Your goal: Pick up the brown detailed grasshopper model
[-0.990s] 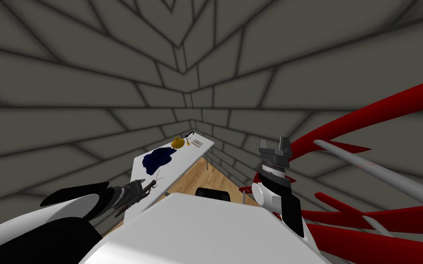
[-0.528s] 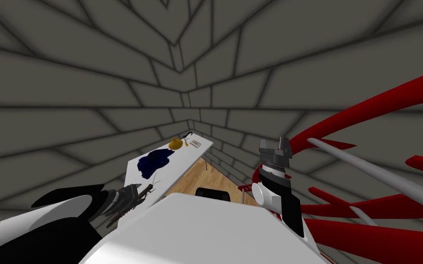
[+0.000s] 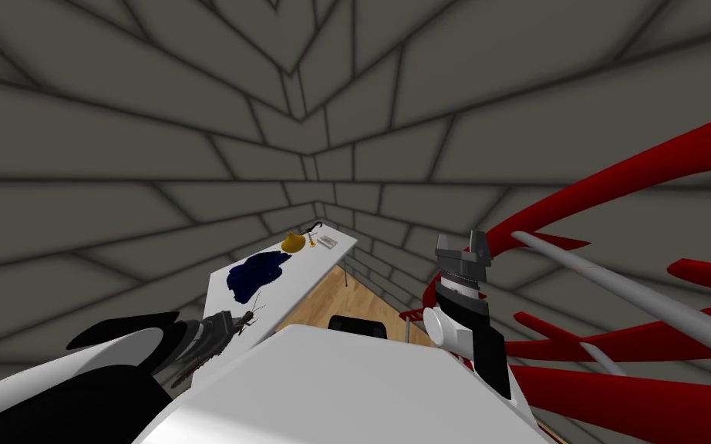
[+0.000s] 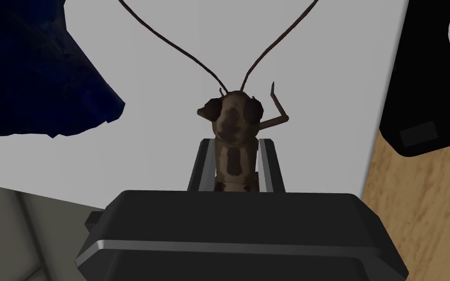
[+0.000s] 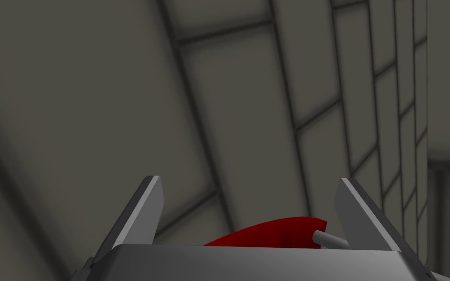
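Now the left claw (image 4: pixel 234 146) is clamped narrowly on the brown grasshopper model (image 4: pixel 231 114), squeezing its body while head and long antennae jut out over the white table (image 4: pixel 141 146), near a dark blue cloth (image 4: pixel 33 68). The hold looks slim, so a jerky lift could let the model twist or slip out, or snag a thin leg. The right claw (image 5: pixel 250 180) stands wide and empty.
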